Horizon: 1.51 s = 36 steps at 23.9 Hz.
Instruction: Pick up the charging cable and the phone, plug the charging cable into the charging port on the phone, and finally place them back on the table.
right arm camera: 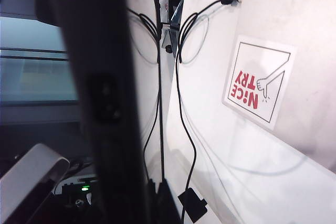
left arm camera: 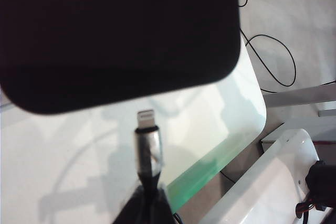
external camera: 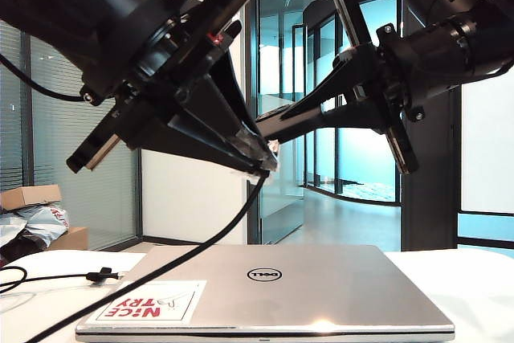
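In the exterior view both grippers meet in the air above the laptop. My left gripper (external camera: 263, 160) is shut on the charging cable (external camera: 161, 267), just behind its silver plug (left arm camera: 146, 121). The cord hangs down to the table (external camera: 474, 287), where its strap knot (external camera: 100, 275) lies. My right gripper (external camera: 293, 118) is shut on the phone (external camera: 269, 128), a black slab filling the left wrist view (left arm camera: 115, 35) and seen edge-on in the right wrist view (right arm camera: 100, 93). The plug tip points at the phone's short edge, a small gap short of it. I cannot make out the charging port.
A closed silver Dell laptop (external camera: 273, 287) with a red "NICE TRY" sticker (external camera: 148, 304) lies on the table under the grippers. Cardboard boxes and bags (external camera: 32, 214) sit at the far left. Slack cable loops (left arm camera: 273, 61) lie on the table. A white robot base (left arm camera: 273, 182) stands beside it.
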Tool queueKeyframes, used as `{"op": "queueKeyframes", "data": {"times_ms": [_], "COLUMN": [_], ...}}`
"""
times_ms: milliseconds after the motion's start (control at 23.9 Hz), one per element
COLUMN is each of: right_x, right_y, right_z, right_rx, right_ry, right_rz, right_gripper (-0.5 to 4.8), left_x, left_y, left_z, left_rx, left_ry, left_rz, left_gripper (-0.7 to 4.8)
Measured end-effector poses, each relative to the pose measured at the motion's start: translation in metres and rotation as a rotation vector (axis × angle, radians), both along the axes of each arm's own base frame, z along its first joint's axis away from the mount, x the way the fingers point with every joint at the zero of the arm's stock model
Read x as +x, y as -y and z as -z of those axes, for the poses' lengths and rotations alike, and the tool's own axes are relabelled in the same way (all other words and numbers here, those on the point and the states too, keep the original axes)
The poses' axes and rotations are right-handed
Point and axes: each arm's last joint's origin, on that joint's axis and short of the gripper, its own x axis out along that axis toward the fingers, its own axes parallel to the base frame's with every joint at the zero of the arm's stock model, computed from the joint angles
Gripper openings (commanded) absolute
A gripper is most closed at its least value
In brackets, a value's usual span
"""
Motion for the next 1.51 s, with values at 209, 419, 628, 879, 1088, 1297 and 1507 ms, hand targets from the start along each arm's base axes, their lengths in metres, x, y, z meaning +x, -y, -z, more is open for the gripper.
{"op": "queueKeyframes", "data": {"times_ms": [209, 419, 628, 879, 1088, 1297, 1507], "right_x": [-0.0007, -0.0021, -0.0024, -0.0022, -0.0018, -0.0019, -0.0023], "right_y": [-0.0001, 0.0003, 0.0004, 0.0003, -0.0001, -0.0003, -0.0012], "right_z": [0.0, 0.0016, 0.0019, 0.0016, 0.0007, 0.0002, 0.0002], "right_rx": [0.009, 0.004, 0.0, 0.001, 0.01, 0.02, 0.018], "right_ry": [0.002, -0.022, -0.02, -0.006, 0.008, 0.009, 0.023], "right_rz": [-0.02, -0.025, -0.028, -0.032, -0.04, -0.052, -0.061], "right_gripper": [-0.06, -0.06, -0.06, -0.06, -0.06, -0.06, -0.06], "left_x": [0.0, 0.0, -0.0001, -0.0001, 0.0, 0.0, 0.0], "left_y": [0.0, 0.0, 0.0, 0.0, 0.0, 0.0001, 0.0001], "left_z": [0.0, 0.0001, 0.0002, 0.0002, 0.0001, 0.0001, 0.0001], "left_rx": [0.0, 0.0, 0.0, 0.0, 0.0, -0.001, 0.0], "left_ry": [0.0, -0.001, -0.002, -0.002, -0.001, -0.001, -0.001], "left_rz": [0.0, 0.001, 0.001, 0.001, 0.001, 0.001, 0.001], "left_gripper": [-0.06, -0.06, -0.06, -0.06, -0.06, -0.06, -0.06]}}
